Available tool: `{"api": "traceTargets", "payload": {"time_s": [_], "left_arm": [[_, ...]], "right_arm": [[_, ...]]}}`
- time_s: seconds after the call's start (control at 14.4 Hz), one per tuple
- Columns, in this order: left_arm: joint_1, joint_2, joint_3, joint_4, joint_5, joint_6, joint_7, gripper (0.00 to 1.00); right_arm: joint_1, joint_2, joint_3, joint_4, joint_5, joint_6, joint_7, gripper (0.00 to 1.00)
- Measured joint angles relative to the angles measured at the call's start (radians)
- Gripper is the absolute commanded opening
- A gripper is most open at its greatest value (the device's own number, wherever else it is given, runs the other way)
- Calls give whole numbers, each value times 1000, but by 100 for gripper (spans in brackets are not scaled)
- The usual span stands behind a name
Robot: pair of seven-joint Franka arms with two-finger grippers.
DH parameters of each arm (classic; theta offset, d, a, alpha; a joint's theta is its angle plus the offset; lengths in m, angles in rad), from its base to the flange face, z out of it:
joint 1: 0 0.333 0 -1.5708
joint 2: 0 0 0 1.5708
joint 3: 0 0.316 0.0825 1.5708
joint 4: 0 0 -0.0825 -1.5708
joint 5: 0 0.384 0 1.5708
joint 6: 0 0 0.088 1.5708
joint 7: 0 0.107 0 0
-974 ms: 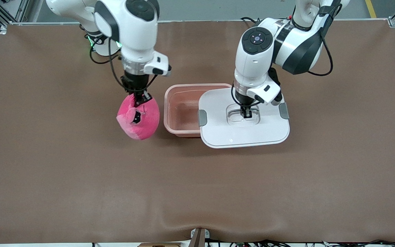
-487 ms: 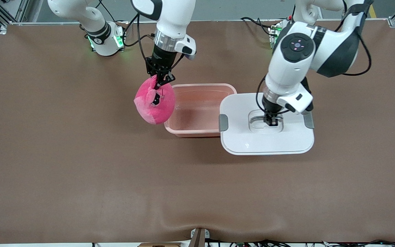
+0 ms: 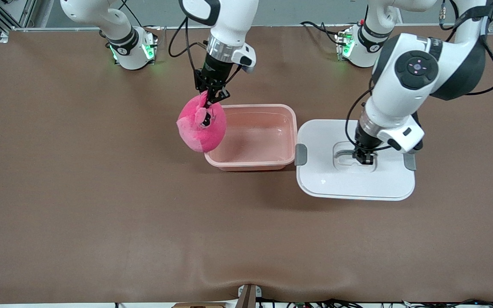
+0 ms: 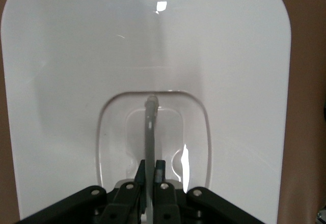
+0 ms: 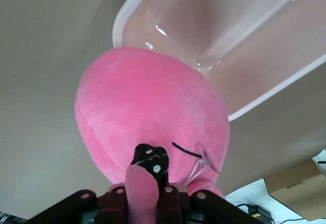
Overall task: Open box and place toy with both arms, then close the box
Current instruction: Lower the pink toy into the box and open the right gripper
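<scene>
While the left hand [image 3: 364,159] pinches the lid [image 3: 354,184] handle aside, the right hand [image 3: 210,96], clamped on the toy [image 3: 201,126], hangs over the box [image 3: 272,160] rim; next, carry it inward and release.

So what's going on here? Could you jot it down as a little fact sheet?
box: pink, open, nothing inside
lid: white, off the box, beside it toward the left arm's end
left gripper: shut on the lid's handle
toy: pink plush, hanging over the box's rim at the right arm's end
right gripper: shut on the toy
</scene>
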Motion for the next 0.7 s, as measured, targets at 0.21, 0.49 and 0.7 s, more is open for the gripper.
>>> {"api": "traceTargets", "payload": {"time_s": [0.21, 0.49, 0.7], "left_arm": [[54, 0, 0, -6, -8, 0, 99, 0], [105, 0, 0, -10, -38, 0, 199, 0], [118, 0, -1, -14, -38, 0, 231, 0]], "right_arm": [[35, 34, 0, 2, -20, 0, 45, 16], [86, 71, 0, 34, -46, -1, 111, 100], [93, 81, -1, 96, -51, -34, 117, 100]]}}
